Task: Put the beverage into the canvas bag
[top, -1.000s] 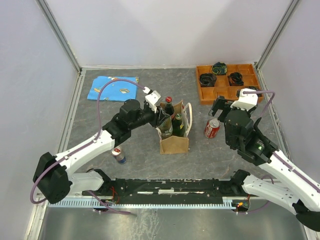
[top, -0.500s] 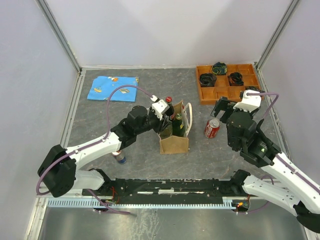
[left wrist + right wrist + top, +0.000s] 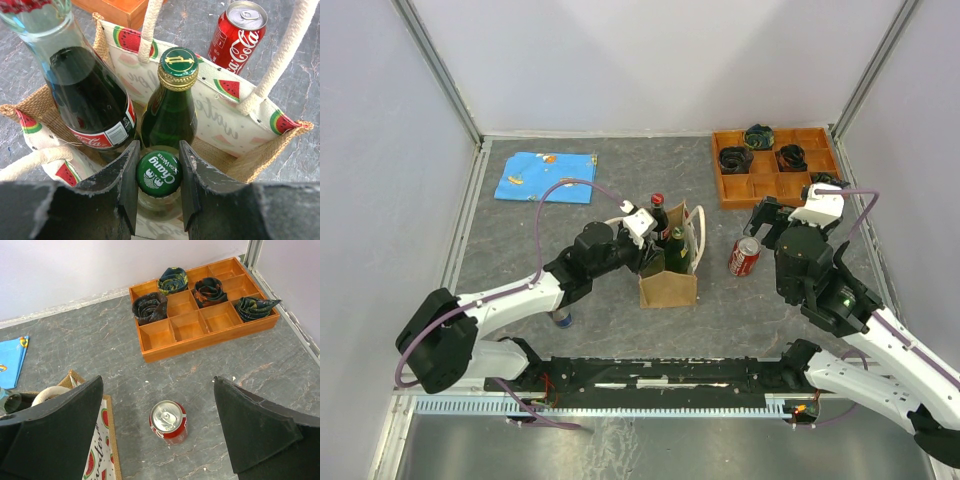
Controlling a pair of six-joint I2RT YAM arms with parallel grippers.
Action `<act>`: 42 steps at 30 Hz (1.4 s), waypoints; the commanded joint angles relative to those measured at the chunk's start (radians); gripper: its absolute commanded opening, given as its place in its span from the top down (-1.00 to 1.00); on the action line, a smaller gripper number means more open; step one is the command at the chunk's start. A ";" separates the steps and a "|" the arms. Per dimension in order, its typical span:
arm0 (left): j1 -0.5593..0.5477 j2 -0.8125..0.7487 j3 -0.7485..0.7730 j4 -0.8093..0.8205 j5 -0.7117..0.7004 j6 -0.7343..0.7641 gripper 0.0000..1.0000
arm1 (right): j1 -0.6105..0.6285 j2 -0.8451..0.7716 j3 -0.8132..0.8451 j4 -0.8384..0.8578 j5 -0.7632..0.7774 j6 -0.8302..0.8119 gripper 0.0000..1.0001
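Observation:
The canvas bag stands upright mid-table, tan with a white watermelon panel and rope handles. Inside it are a dark cola bottle, a green bottle with a gold cap and a clear bottle with a green Chang cap. My left gripper reaches into the bag from the left, its fingers closed on the Chang bottle's neck. A red cola can stands right of the bag. My right gripper is wide open and empty, hovering above the can.
An orange compartment tray with rolled dark items sits at the back right, also in the right wrist view. A blue cloth lies at the back left. A small blue can stands under my left forearm.
My left arm has lowered its gripper at the bag with the bottle between its fingers. My right gripper has drifted slightly right, still open.

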 commanded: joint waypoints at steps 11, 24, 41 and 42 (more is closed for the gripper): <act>-0.011 -0.004 0.016 0.160 -0.032 0.062 0.06 | -0.006 -0.003 0.009 0.009 0.024 0.005 -0.99; -0.013 -0.147 0.108 -0.021 -0.013 0.030 -0.32 | -0.006 -0.006 0.012 -0.007 0.020 0.012 -0.99; -0.209 -0.175 0.158 -0.325 0.140 0.301 -0.25 | -0.256 0.310 0.346 -0.563 -0.321 0.257 -0.98; -0.211 -0.155 0.161 -0.313 0.122 0.315 -0.25 | -0.272 0.322 0.352 -0.575 -0.348 0.259 -0.98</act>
